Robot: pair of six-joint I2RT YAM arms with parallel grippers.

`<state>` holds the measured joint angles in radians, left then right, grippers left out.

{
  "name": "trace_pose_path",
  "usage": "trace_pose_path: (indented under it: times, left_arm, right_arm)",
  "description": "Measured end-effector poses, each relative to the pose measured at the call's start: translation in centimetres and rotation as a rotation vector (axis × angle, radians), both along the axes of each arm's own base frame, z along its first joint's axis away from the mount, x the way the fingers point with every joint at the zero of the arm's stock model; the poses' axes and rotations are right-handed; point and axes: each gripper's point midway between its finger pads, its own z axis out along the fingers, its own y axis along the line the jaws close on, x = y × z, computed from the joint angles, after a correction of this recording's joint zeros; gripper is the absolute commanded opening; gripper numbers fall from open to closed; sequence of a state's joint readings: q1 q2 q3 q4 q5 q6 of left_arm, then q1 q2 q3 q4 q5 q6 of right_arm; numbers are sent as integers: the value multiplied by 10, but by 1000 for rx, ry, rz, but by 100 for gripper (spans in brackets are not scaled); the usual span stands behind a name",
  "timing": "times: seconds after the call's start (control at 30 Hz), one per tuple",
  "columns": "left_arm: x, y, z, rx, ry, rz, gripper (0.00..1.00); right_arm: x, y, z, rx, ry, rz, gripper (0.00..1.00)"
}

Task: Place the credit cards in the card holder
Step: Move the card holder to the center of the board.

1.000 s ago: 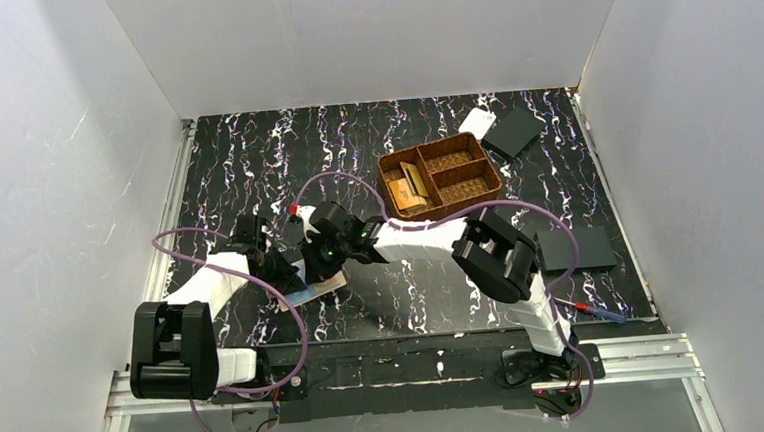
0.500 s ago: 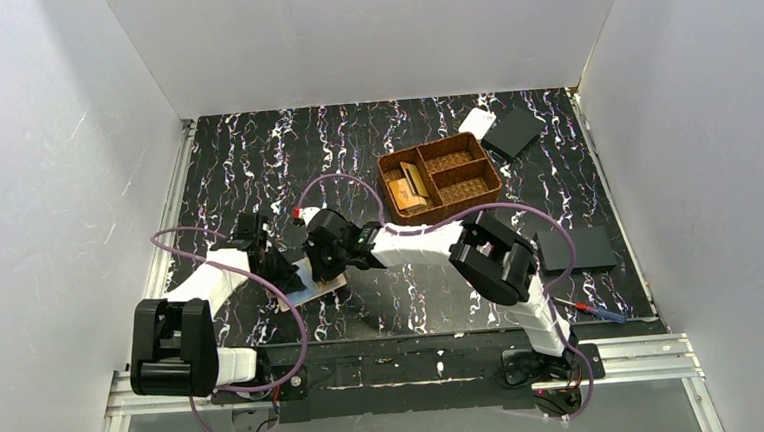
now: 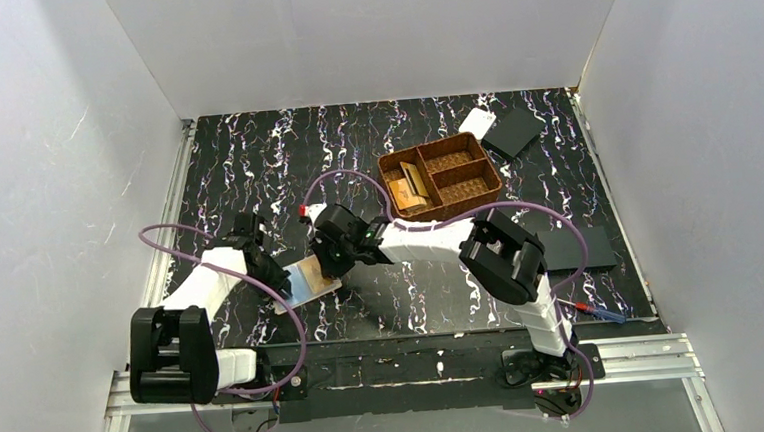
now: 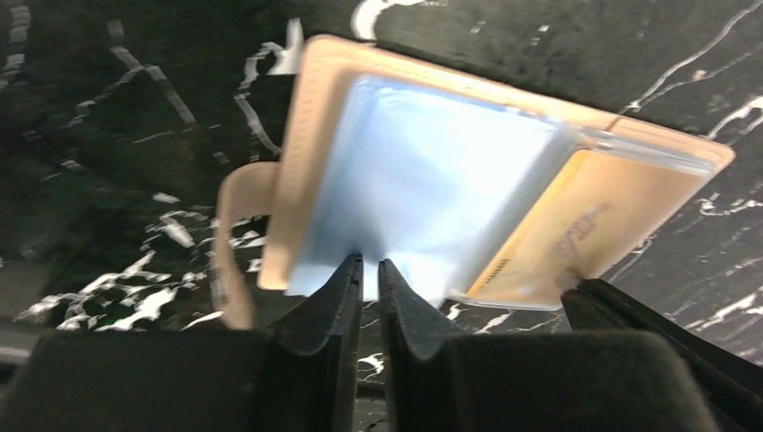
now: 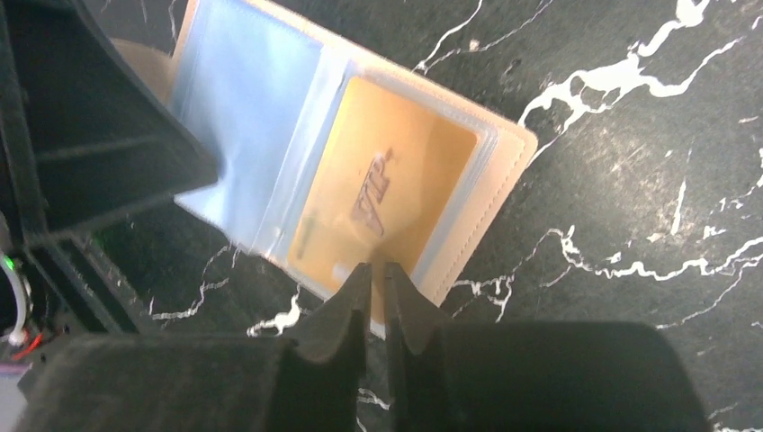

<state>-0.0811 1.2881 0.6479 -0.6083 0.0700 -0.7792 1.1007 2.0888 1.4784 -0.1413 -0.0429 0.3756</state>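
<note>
The card holder (image 3: 309, 280) lies open on the black table between my two grippers. Its left face is a pale blue sleeve (image 4: 423, 180). A golden credit card (image 5: 387, 189) marked VIP sits in the clear sleeve on its right face. My left gripper (image 4: 371, 266) is shut but for a hairline gap, tips at the blue sleeve's near edge, nothing visibly between them. My right gripper (image 5: 378, 270) is likewise shut, tips over the card's near edge. More orange credit cards (image 3: 411, 186) stand in the basket's left compartment.
The brown woven basket (image 3: 424, 147) sits at the back right of the mat. Behind it lie a white piece (image 3: 476, 122) and a black square (image 3: 513, 131). Another black square (image 3: 578, 249) and a red-and-blue tool (image 3: 592, 310) lie near the right arm.
My left gripper has drawn back to the left, uncovering more of the open card holder. The right gripper has stayed at the holder's right half.
</note>
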Motion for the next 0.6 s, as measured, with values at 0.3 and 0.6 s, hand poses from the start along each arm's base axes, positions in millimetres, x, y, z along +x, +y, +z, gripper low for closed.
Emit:
trace_pose_path:
  times: [0.3,0.6]
  left_arm:
    - [9,11,42,52,-94,-33,43]
    - [33,-31,58,-183,-213,-182,30]
  right_arm:
    - [-12,-6,52,105,39,98,40]
    - [24,-38,93,238,69,47,36]
